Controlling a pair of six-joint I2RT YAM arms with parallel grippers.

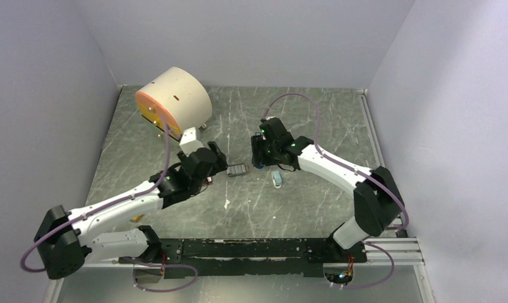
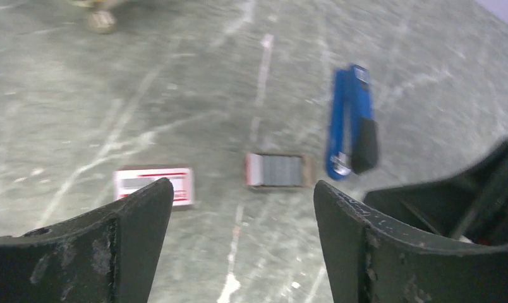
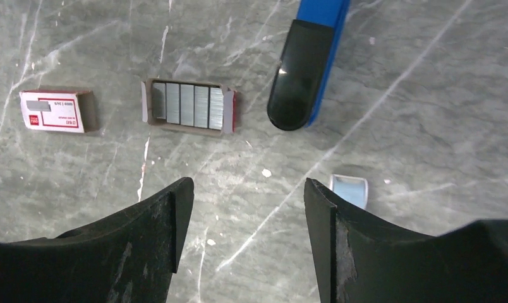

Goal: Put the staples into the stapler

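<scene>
Jaws on both arms, seen from above, flank the staples [image 1: 237, 170], which lie on the desk [image 1: 314, 208] in the gap between the two pairs. From this height you cannot tell how wide either pair stands. Expect that block to be light and stiff but brittle, its strips likely to snap apart.

From the left wrist, your left jaws are spread and empty. The staples sit in an open tray [image 2: 254, 170] just beyond the tips, nearer the finger on the view's right. Your best hold is probably one strip pinched gently across its narrow width. The stapler [image 2: 349, 123] lies beyond that same finger. It looks rigid, smooth and probably slippery, so grip it across its slim body. Its long axis runs away from the jaws, with the black part at the near end.

From the right wrist, your right jaws are spread too, with nothing between them. The staples lie beyond the finger on the view's left, strips side by side, the block's long axis running across the view. The stapler lies ahead of the gap. Its rounded black end points back toward the jaws and its blue body runs away out of frame.
</scene>
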